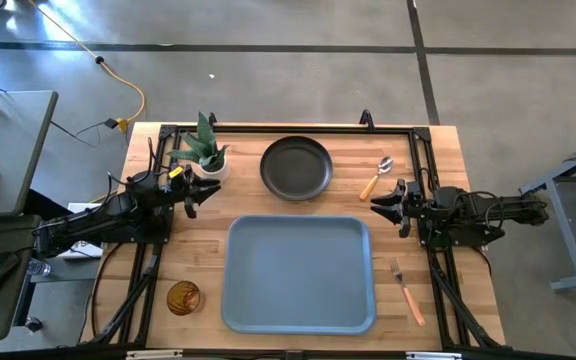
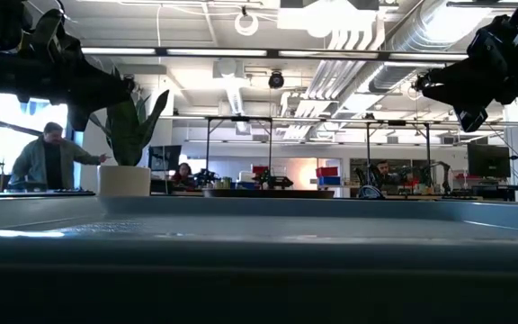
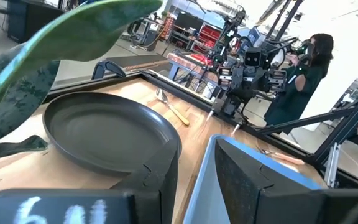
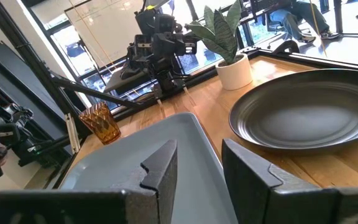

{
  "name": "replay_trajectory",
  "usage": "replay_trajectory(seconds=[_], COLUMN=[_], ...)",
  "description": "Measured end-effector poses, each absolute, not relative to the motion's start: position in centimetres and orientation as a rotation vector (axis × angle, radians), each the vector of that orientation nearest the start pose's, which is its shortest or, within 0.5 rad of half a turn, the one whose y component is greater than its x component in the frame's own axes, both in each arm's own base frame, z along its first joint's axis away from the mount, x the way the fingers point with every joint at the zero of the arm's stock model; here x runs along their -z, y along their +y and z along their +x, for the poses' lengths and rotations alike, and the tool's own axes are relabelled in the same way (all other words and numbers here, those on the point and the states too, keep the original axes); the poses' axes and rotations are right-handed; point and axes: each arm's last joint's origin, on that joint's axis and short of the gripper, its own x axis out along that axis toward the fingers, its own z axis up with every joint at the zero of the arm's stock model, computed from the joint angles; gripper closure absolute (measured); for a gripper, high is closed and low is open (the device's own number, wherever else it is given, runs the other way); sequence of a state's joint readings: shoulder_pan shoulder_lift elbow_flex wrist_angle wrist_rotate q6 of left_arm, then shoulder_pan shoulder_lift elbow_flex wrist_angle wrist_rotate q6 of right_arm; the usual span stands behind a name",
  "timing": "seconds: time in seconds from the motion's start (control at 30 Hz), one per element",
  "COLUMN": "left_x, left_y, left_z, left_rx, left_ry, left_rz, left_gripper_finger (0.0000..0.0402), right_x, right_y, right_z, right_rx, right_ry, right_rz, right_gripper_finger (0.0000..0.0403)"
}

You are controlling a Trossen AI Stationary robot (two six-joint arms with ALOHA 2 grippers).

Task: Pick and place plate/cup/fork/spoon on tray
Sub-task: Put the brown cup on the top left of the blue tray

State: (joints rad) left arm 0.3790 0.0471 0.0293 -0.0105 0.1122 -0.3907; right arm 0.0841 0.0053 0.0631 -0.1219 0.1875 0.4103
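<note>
The dark plate (image 1: 296, 167) lies flat on the table at the far middle, beyond the light blue-grey tray (image 1: 300, 272). The amber cup (image 1: 183, 297) stands at the near left. The spoon (image 1: 376, 177) lies right of the plate. The fork (image 1: 406, 290) lies right of the tray. My left gripper (image 1: 200, 194) hovers open at the left, between the plant pot and the tray's far left corner. My right gripper (image 1: 386, 203) hovers open at the right, near the spoon's handle. Both hold nothing.
A white pot with a green plant (image 1: 205, 152) stands at the far left, close to my left gripper. A black frame runs round the table's edges. People and benches show in the room behind the table.
</note>
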Motion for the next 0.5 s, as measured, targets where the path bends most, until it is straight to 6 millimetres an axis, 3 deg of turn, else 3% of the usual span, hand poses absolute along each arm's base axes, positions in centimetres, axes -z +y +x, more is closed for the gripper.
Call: replay_trajectory(seconds=[0.27,0.5], left_x=[-17.4,-20.0], left_y=[3.4,3.0], left_z=[9.3,8.9], left_rx=[-0.256,-0.171], left_ry=[-0.085,-0.221], left_rz=[-0.463,-0.41], left_gripper_finger=[0.0247,0.0242], right_x=[-17.3,-17.3], right_y=[0.2,0.2], right_z=[9.3,9.3], right_rx=[0.115,0.115], right_ry=[0.042,0.041], right_rz=[0.401,0.401], right_gripper_finger=[0.0286,0.0286])
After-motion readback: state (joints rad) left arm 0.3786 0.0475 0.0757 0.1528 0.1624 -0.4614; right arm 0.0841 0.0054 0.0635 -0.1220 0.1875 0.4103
